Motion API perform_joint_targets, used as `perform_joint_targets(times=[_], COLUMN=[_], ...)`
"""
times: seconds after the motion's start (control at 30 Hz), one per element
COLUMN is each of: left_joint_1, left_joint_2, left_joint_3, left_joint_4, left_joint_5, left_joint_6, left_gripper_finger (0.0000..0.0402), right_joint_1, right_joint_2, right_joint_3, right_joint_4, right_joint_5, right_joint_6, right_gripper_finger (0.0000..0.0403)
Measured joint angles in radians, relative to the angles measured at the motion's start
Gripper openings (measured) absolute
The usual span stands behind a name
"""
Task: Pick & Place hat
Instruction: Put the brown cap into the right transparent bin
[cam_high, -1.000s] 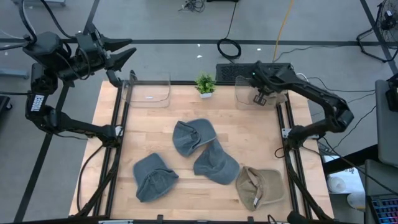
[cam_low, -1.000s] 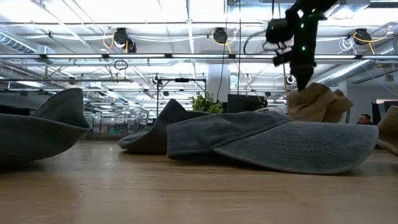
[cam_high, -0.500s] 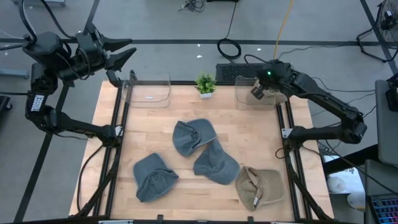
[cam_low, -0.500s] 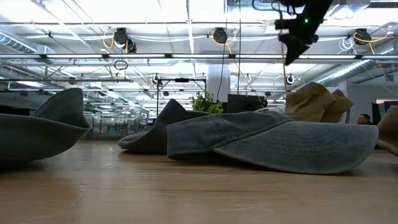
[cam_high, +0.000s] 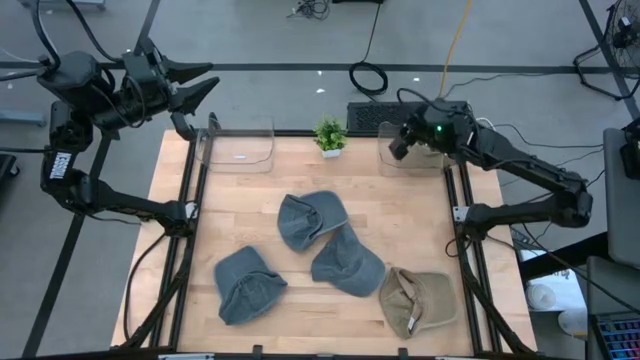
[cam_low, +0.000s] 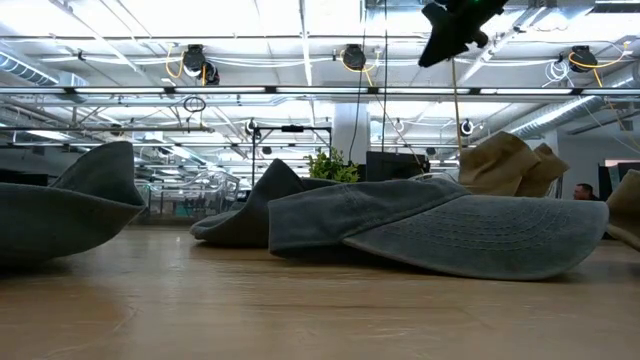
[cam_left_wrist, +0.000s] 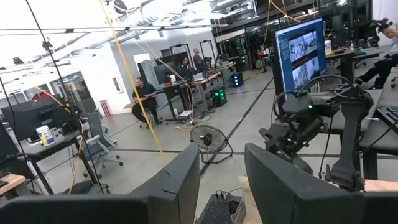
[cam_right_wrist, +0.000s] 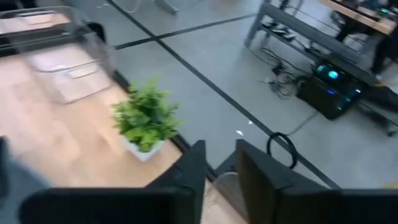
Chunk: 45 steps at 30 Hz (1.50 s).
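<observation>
Your right gripper (cam_high: 397, 146) hangs empty, fingers slightly apart, above the right bin (cam_high: 385, 160), the tan hat (cam_high: 417, 300) lies crumpled at the near right table edge, light and floppy, so pinch its stiffer brim, not the crown.

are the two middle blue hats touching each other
Touching. The high view shows the upper blue hat overlapping the lower blue hat with no bare table between.

Light: bright, even, from ceiling fixtures (cam_low: 345, 55) overhead
Glare: blown-out ceiling in the low view
Shadows: soft, faint under the hats (cam_high: 345, 262)
Blur: right wrist view smeared, potted plant (cam_right_wrist: 144, 119) soft
</observation>
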Motion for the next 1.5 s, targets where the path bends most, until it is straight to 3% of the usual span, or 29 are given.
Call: perform_joint_targets(times=[0.3, 0.53, 0.7, 0.83, 1.03, 1.27, 1.5], left_joint_1=[0.000, 0.000, 0.000, 0.000, 0.000, 0.000, 0.000], left_joint_2=[0.000, 0.000, 0.000, 0.000, 0.000, 0.000, -0.016], left_joint_3=[0.000, 0.000, 0.000, 0.000, 0.000, 0.000, 0.000], left_joint_4=[-0.009, -0.041, -0.060, -0.085, -0.115, -0.113, -0.110], left_joint_5=[0.006, 0.008, 0.008, 0.008, 0.013, 0.049, 0.000], left_joint_6=[-0.009, -0.030, -0.053, -0.068, -0.090, -0.117, -0.145], left_gripper_finger=[0.0136, 0.0136, 0.0136, 0.0136, 0.0136, 0.0136, 0.0144], right_joint_1=[0.186, 0.295, 0.375, 0.423, 0.446, 0.443, 0.443], right_joint_2=[0.008, 0.069, 0.155, 0.246, 0.360, 0.385, 0.371], right_joint_3=[0.059, 0.202, 0.331, 0.459, 0.560, 0.543, 0.541], right_joint_4=[0.019, 0.065, -0.045, -0.263, -0.572, -0.630, -0.649], right_joint_5=[0.000, 0.066, 0.134, 0.213, 0.178, 0.129, 0.129], right_joint_6=[-0.009, 0.005, -0.018, -0.007, 0.094, 0.114, 0.070], right_gripper_finger=[0.0202, 0.0258, 0.0271, 0.0272, 0.0272, 0.0272, 0.0272])
